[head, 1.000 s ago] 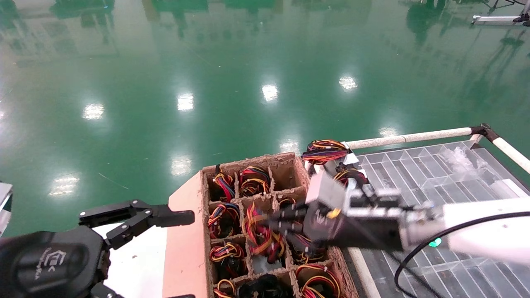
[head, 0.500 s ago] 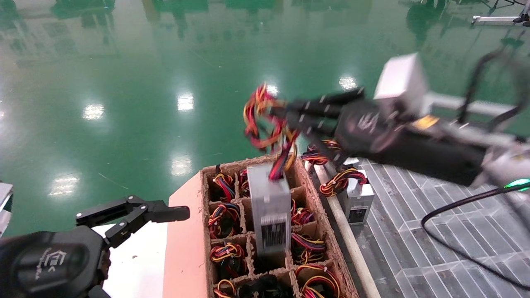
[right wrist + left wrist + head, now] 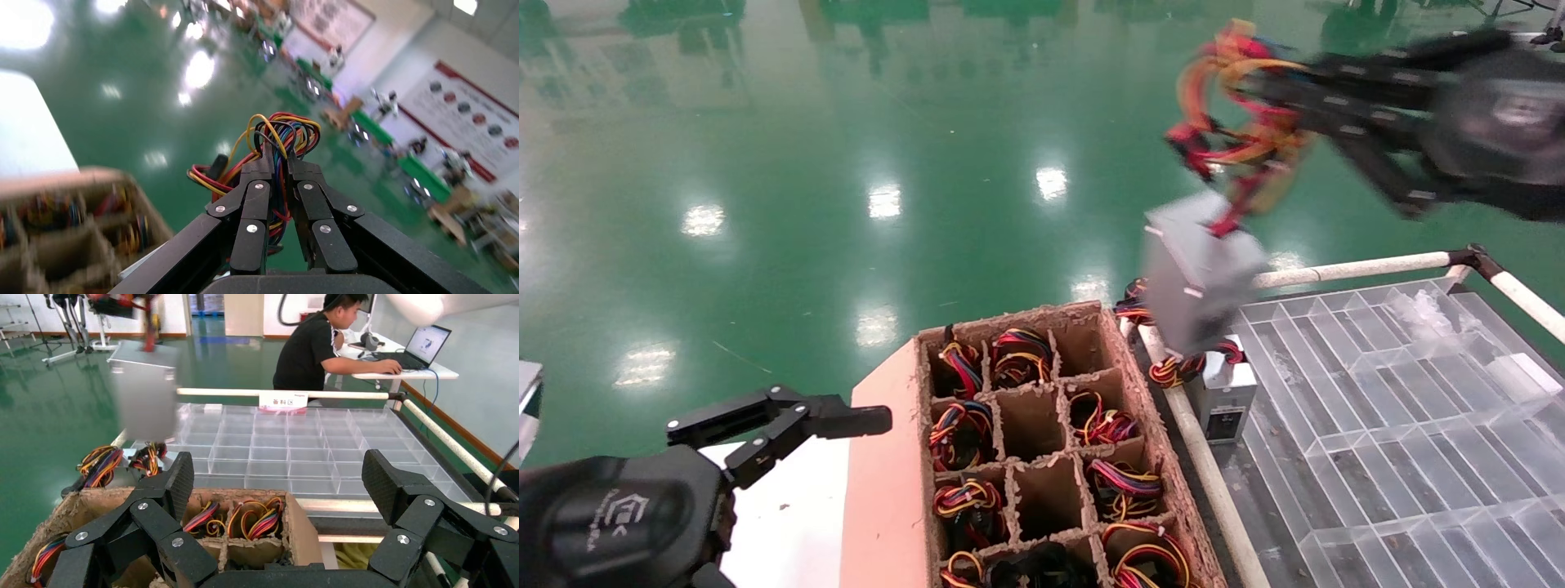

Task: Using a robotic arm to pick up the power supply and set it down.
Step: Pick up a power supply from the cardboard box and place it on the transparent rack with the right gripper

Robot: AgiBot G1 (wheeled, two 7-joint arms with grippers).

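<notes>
The power supply (image 3: 1201, 269), a small grey metal box, hangs in the air by its bundle of red, yellow and orange wires (image 3: 1238, 114). My right gripper (image 3: 1267, 86) is shut on that bundle, high at the upper right. In the right wrist view the wires (image 3: 284, 131) stand pinched between the closed black fingers of the right gripper (image 3: 279, 158); the box itself is hidden there. The left wrist view shows the box (image 3: 145, 389) dangling above the crate's far corner. My left gripper (image 3: 278, 478) stays parked at the lower left, open and holding nothing.
A cardboard crate (image 3: 1120, 343) of cells holds several wire bundles, and two middle cells are bare. To its right lies a clear divided tray (image 3: 1377, 392) behind a white rail (image 3: 1352, 267). Another grey unit (image 3: 1223, 392) stands by the tray's left edge, towards its far end. A person (image 3: 312, 346) sits at a desk beyond.
My right gripper has pulled the power supply out of the crate's middle cell and carried it up and to the right by its wires. The left arm has stayed put.
</notes>
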